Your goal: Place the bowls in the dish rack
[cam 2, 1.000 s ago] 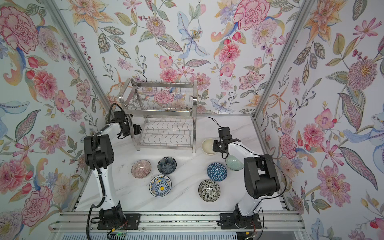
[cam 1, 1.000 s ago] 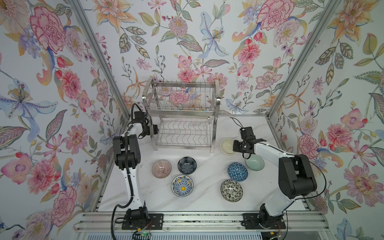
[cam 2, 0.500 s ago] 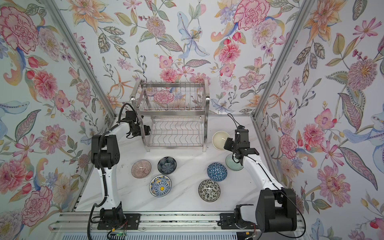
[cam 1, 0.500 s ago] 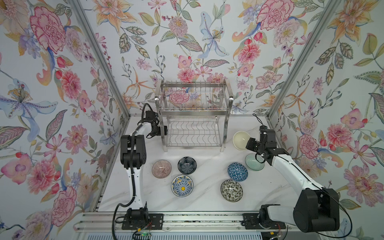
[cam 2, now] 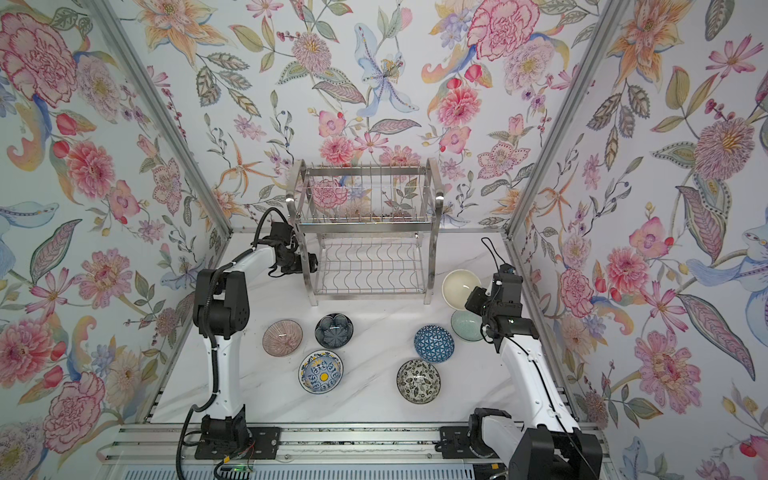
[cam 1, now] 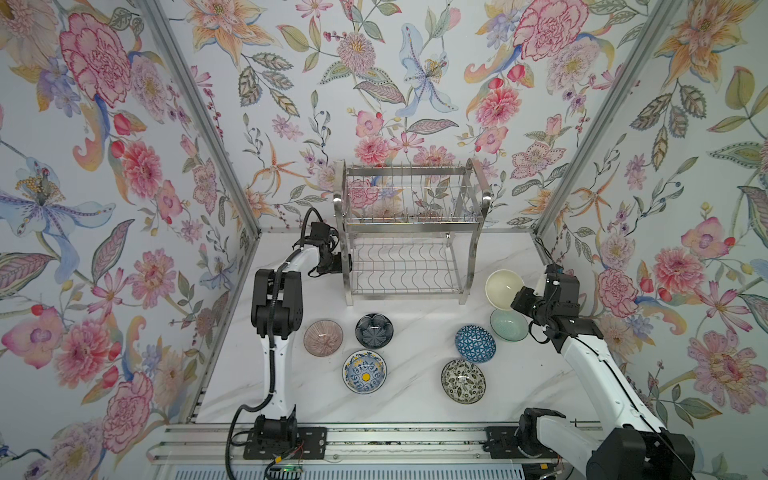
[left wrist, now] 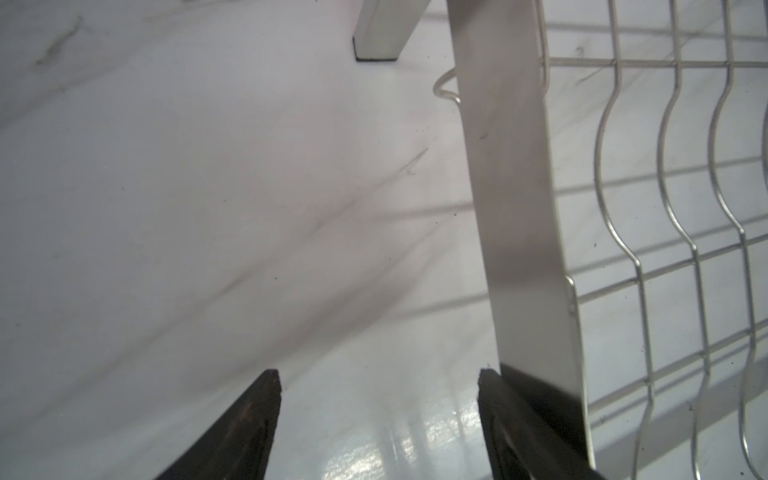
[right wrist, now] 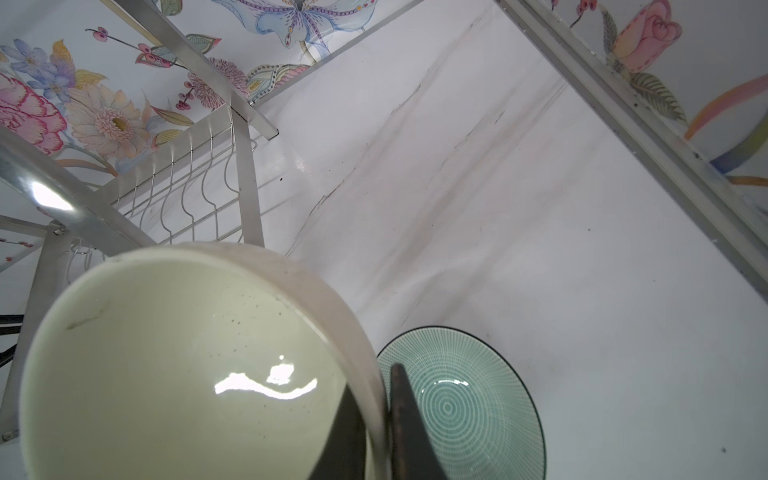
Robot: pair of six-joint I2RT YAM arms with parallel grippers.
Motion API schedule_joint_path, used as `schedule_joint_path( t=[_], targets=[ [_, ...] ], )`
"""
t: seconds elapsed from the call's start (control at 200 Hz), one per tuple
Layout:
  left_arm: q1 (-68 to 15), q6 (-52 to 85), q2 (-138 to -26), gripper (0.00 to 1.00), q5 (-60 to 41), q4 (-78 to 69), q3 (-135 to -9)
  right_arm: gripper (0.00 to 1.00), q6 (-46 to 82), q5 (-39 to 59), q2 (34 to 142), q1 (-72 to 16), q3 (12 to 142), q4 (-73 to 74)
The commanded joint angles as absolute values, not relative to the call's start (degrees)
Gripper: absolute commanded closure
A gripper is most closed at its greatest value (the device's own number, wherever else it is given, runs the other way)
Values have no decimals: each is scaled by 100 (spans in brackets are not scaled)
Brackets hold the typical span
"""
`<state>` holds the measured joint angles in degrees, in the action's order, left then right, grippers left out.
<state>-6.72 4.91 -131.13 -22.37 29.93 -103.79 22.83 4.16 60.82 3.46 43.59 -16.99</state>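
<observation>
We find the left hand [left wrist: 378, 374] at the left side frame of the dish rack [cam 1: 411, 225], jaws moderately apart with nothing between them; one finger lies against or just beside the flat strip, and we cannot tell which. Neither tier holds a bowl. On the surface [cam 1: 415, 407] in front sit the mauve ribbed bowl [cam 1: 323, 337], navy bowl [cam 1: 374, 331], yellow-centred bowl [cam 1: 364, 371], leafy bowl [cam 1: 463, 381] and blue lattice bowl [cam 1: 475, 343]. Further right, the right hand [right wrist: 376, 399] pinches the wall of the cream bowl [cam 1: 503, 286], raised and tilted above the pale green bowl [cam 1: 508, 326]. Risks, in our judgement: the thin pinch may let the cream bowl swivel or drop onto the green one, it may clip the rack's right frame, and a nudge from the left hand could shift the rack.
</observation>
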Motion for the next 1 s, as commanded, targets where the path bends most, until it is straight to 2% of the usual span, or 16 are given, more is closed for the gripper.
schedule_joint_path(
  t=[0.0,0.205,0.38,0.51,0.711,0.901,0.996],
  targets=[
    [-756,698,-12955,23,-2581,2978,-10301,100,2382,629,5869,384,4299,-1662],
    [-583,923,-12453,23,-2377,3079,-9995,100,2553,789,5727,361,4265,-1937],
    [-103,1403,-11600,22,-2524,2607,-9055,100,2881,480,5543,-66,4372,-2328],
    [139,1580,-10843,21,-2431,2346,-8169,100,2891,-295,5506,-1086,4539,-2843],
    [168,1389,-9791,21,-2173,2291,-7091,100,2853,-748,5821,-2600,4813,-3120],
    [31,2118,-9013,21,-2454,1976,-6632,100,2909,-1035,6655,-3830,5356,-3240],
    [-2,2370,-8205,19,-2246,1869,-6328,99,2974,-1060,7072,-4173,5511,-3118]
  ],
)
